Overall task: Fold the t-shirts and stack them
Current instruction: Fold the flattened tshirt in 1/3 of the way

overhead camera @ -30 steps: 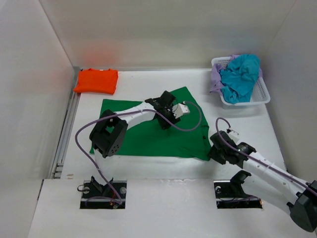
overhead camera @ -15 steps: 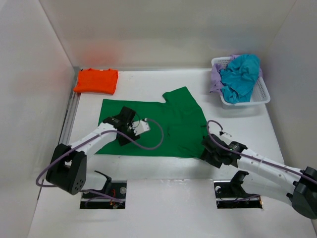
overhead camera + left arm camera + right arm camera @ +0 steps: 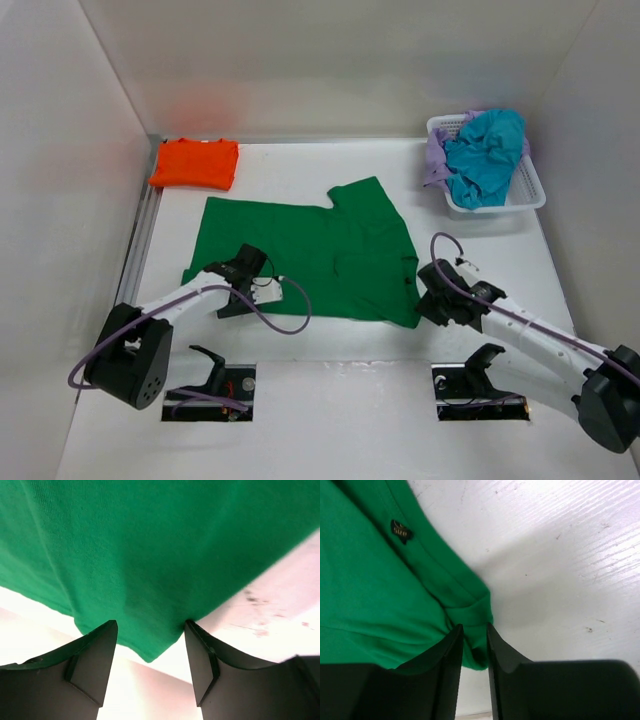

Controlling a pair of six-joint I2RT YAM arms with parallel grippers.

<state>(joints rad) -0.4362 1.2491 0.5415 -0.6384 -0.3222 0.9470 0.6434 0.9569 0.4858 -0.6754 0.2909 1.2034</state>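
Mostly flat, green t-shirt point(image 3: 312, 252) lies spread out.

This is a robotics lab cell: a white tabletop point(image 3: 300, 175) is boxed in by plain white walls point(image 3: 320, 70) on three sides, with a metal rail point(image 3: 135, 265) along its left edge. Two slim white-and-black machines, the left arm point(image 3: 185, 296) and the right arm point(image 3: 535, 335), rise from dark cut-outs point(image 3: 236, 384) at the near edge, trailing loose purple cables point(image 3: 296, 318). The only props look staged: a green shirt point(image 3: 320, 250) spread flat, an orange shirt point(image 3: 195, 163) folded in the far left corner, and a white basket point(image 3: 500, 207) of crumpled cloth at the far right.
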